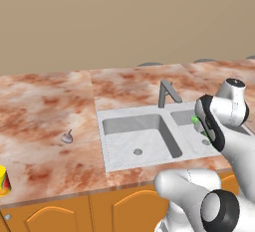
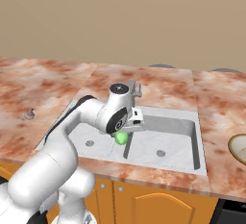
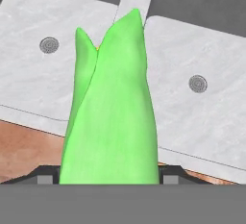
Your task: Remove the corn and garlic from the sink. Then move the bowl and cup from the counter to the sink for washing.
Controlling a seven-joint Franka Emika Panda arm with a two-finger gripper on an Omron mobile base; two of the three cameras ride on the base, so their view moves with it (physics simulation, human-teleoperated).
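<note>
Holding the corn (image 3: 113, 107) clamped in the gripper (image 2: 126, 130) above the sink (image 2: 185, 127), carry it well past the rim before you release, toward bare counter (image 1: 45, 106) near the garlic (image 1: 67, 137).

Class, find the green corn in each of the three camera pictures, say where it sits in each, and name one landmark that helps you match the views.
Left base view: the corn peeks out right of centre, beside the arm.
Right base view: a green tip at centre, under the hand, above the sink.
Hand view: it stands large at centre, rising from the bottom edge.
Shared landmark: the divider between the two basins.
</note>
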